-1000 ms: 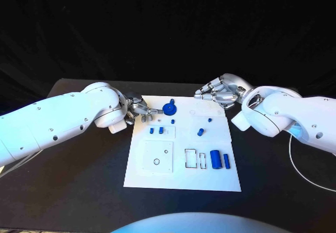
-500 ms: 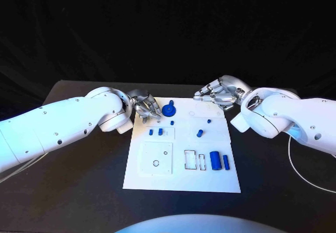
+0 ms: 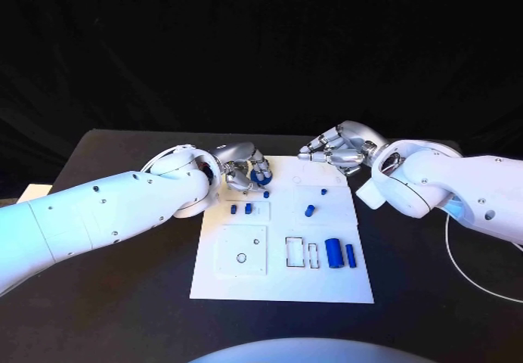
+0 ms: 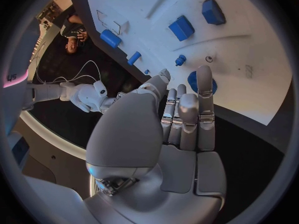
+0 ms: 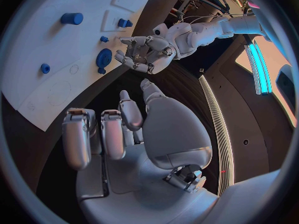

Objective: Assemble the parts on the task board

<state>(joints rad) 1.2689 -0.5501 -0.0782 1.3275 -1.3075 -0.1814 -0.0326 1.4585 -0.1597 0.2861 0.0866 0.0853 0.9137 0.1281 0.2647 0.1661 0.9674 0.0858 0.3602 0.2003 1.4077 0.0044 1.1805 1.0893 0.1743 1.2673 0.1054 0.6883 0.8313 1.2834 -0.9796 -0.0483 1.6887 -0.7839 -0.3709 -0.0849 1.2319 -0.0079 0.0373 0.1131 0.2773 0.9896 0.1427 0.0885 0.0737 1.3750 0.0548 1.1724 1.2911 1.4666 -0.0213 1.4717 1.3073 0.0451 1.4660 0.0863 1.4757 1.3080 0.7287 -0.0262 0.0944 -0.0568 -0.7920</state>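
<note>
Behind left hand (image 3: 244, 165), round part (image 3: 261, 176) half hidden

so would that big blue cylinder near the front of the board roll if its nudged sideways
Probably. The big blue cylinder lies on its side on the flat task board, so a sideways nudge would likely roll it toward the thinner blue piece. It looks rigid and light.

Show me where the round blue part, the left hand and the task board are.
round blue part (image 5: 104, 57), right wrist view, its disc face
left hand (image 3: 242, 163), head view, its middle
task board (image 3: 283, 283), head view, bare near edge

Parts (image 3: 335, 252) on task board (image 3: 281, 287)
</note>
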